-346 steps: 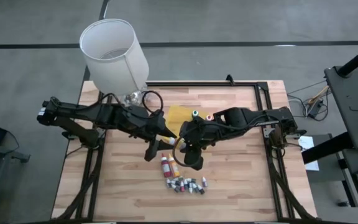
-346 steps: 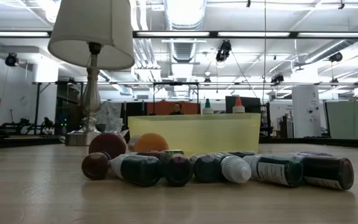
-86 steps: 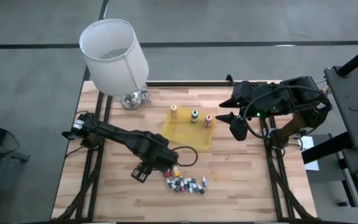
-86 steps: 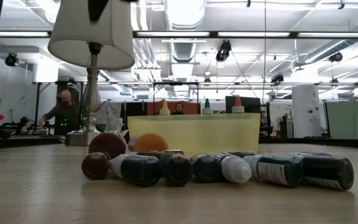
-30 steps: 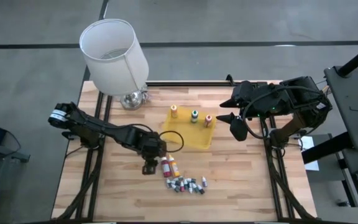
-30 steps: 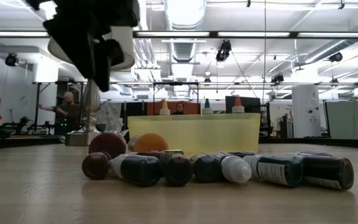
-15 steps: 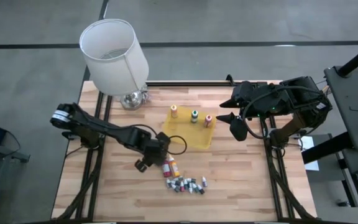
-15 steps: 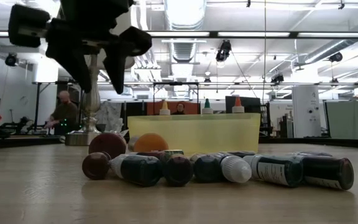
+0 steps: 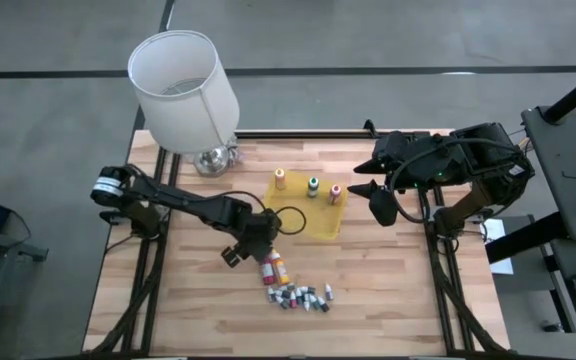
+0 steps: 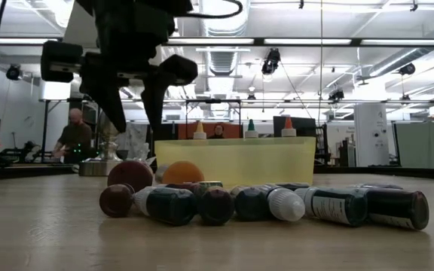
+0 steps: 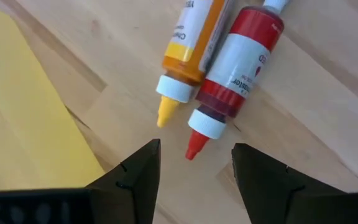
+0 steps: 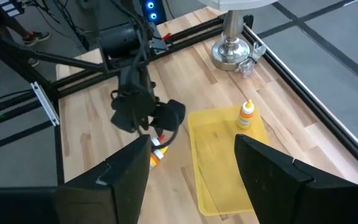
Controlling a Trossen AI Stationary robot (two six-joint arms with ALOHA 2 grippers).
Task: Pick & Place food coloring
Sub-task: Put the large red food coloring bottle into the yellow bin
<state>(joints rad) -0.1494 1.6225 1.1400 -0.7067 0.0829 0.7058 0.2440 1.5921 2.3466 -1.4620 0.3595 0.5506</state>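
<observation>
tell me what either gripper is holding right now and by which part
Nothing is held. The left gripper hovers open above the red bottle and orange bottle; the right gripper waits open, empty.

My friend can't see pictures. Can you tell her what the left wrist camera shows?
Two squeeze bottles, an orange bottle and a red bottle, lie touching side by side on the wooden table. The open left end effector hovers at their pointed tips, beside the yellow tray.

Since a second ago: left pincer (image 9: 264,250) came down toward the worktop, now poised over the red bottle (image 11: 235,59) and orange bottle (image 11: 191,53), jaws slightly narrower.
</observation>
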